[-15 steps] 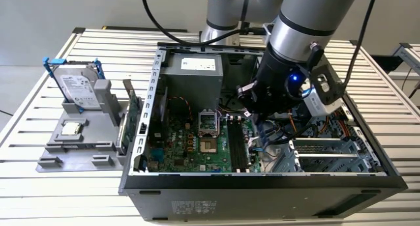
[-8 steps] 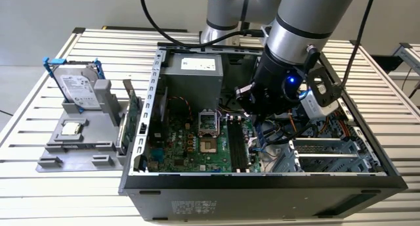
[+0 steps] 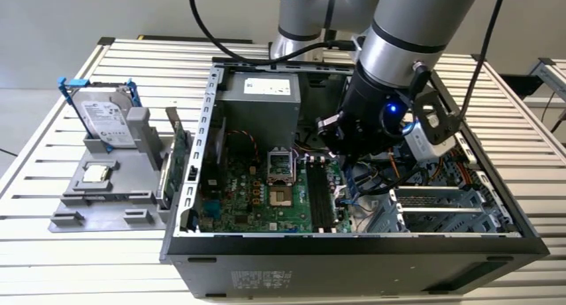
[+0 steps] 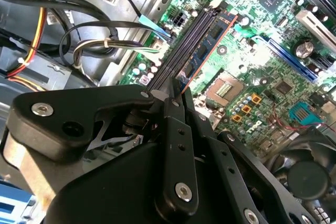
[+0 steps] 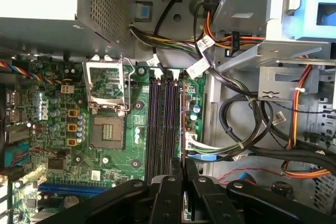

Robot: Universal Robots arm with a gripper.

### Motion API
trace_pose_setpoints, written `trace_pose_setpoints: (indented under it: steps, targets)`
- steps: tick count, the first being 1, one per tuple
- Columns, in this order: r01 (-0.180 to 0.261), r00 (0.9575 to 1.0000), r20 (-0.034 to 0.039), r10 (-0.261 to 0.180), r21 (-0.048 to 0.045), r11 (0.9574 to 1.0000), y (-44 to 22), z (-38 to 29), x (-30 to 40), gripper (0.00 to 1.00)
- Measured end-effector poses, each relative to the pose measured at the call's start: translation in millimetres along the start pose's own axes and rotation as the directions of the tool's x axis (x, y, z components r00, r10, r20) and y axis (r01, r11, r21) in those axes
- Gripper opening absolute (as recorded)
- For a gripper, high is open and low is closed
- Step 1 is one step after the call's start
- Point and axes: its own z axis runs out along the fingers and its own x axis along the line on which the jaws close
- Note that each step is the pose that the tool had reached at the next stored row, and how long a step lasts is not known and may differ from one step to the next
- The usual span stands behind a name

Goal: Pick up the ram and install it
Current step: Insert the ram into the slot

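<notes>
The end effector (image 4: pixel 176 95) is inside the open computer case (image 3: pixel 354 245), low over the motherboard (image 5: pixel 105 150), with its fingers clenched on the ram (image 4: pixel 207 45). In the second wrist view the ram stands on edge, a thin stick with black chips along its face, running along the row of black memory slots (image 5: pixel 160 124); one end is pinched between the black fingers (image 4: pixel 173 129). Whether it is fully seated in a slot cannot be told. In the first wrist view its thin edge (image 5: pixel 181 119) lines up with the slot nearest the cable bundle (image 5: pixel 231 129). The empty processor socket (image 5: pixel 107 132) lies beside the slots. In the exterior view, the case lies on the slatted counter (image 3: pixel 53 185), with a hard drive (image 3: pixel 105 116) standing in a grey fixture (image 3: pixel 106 199) near the counter's edge at that view's left.
</notes>
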Motion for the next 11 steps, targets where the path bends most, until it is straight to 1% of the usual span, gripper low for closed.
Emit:
trace_pose_setpoints:
  steps: [2, 3, 4, 11]
  targets:
    - [0.000, 0.9999, 0.0108, 0.000, 0.0006, 1.0000, 0.0, 1.8, -0.1, 0.00]
    - [0.000, 0.9999, 0.0150, 0.000, 0.0007, 1.0000, -0.1, 3.1, -0.2, 0.00]
    - [0.000, 0.9999, 0.0169, 0.000, 0.0005, 1.0000, -0.1, 4.4, -0.3, 0.00]
    - [0.000, 0.9998, 0.0175, 0.000, 0.0006, 1.0000, -0.2, 15.1, 0.0, 0.00]
